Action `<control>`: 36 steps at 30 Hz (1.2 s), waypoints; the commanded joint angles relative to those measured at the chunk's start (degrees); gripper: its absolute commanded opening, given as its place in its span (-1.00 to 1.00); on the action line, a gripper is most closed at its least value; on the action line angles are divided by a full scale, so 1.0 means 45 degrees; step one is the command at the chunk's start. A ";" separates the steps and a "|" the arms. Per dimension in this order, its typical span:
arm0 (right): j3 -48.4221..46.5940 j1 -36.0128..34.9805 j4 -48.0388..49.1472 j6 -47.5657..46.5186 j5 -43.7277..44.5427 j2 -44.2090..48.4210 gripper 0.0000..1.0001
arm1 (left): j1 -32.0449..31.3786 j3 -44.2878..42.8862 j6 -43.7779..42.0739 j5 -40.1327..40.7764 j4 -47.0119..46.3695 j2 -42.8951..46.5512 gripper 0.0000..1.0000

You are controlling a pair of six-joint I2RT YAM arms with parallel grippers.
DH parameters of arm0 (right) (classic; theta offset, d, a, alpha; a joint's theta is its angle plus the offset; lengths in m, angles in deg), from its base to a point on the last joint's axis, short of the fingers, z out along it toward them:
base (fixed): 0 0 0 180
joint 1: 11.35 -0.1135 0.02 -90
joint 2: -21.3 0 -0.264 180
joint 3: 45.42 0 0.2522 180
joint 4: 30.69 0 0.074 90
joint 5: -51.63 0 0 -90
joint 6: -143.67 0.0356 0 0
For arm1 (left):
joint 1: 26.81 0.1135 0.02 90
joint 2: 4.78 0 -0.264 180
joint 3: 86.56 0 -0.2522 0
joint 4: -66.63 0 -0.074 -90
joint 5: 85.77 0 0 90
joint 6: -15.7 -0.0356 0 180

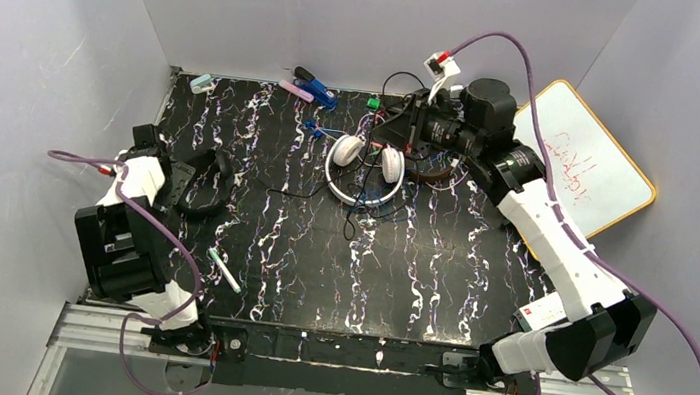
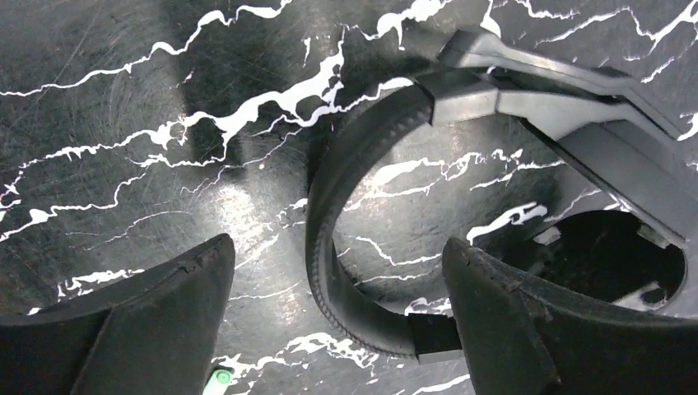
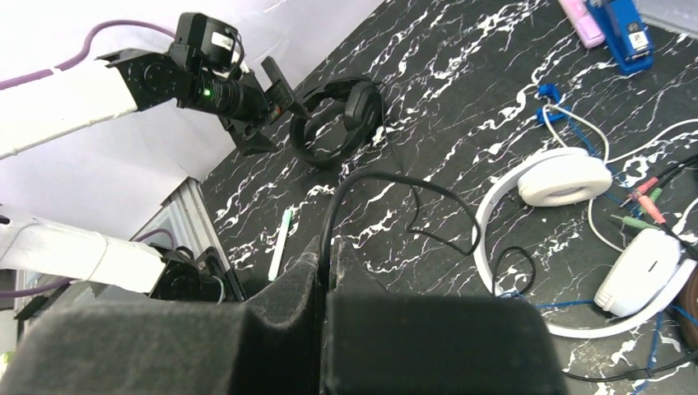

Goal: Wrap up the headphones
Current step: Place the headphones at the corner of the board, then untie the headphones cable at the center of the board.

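While the left gripper (image 2: pixel 337 329) hangs wide open near the left edge of the table (image 1: pixel 366 280), its two fingers sit either side of the headband of the black headphones (image 2: pixel 329 206), gripping nothing. The right gripper (image 3: pixel 323 255) is far back, its jaws pressed tight on a thin black cord (image 3: pixel 328 222). That cord loops over the marbled top beside the white headphones (image 3: pixel 568 177), which lie flat mid-table. A brown headband shows just beside the right arm.

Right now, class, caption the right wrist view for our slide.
Right gripper shut on a black cord; white headphones nearby, left gripper at the black headphones.
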 commanded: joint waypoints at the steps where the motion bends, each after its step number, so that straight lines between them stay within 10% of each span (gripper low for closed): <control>1: -0.0406 -0.0253 0.0475 0.0173 0.0099 -0.0464 -0.97 | -0.0040 -0.0485 -0.1059 -0.0278 0.0547 0.0986 0.96; 8: -0.1960 -0.0257 0.0218 0.0504 0.0606 -0.1633 -0.97 | -0.2840 -0.1291 -0.2906 -0.0703 0.0170 0.3947 0.97; 14: -0.2590 -0.0270 0.0082 0.0674 0.0960 -0.2036 -0.97 | -0.4106 0.0488 -0.3898 -0.7600 -0.4919 0.6575 0.75; 19: -0.2602 -0.0270 0.0234 0.0980 0.0783 -0.1979 -0.97 | -0.5503 0.2285 -0.4259 -0.9067 -0.8600 0.8077 0.46; 22: -0.2630 -0.0297 0.0250 0.1141 0.0713 -0.1940 -0.97 | -0.6421 0.3196 -0.4250 -0.9424 -1.0660 0.8453 0.20; 36: -0.2582 -0.0399 0.0151 0.1292 0.0518 -0.1635 -0.97 | -1.1454 0.1298 -0.7318 -0.7147 -1.1171 0.5014 0.20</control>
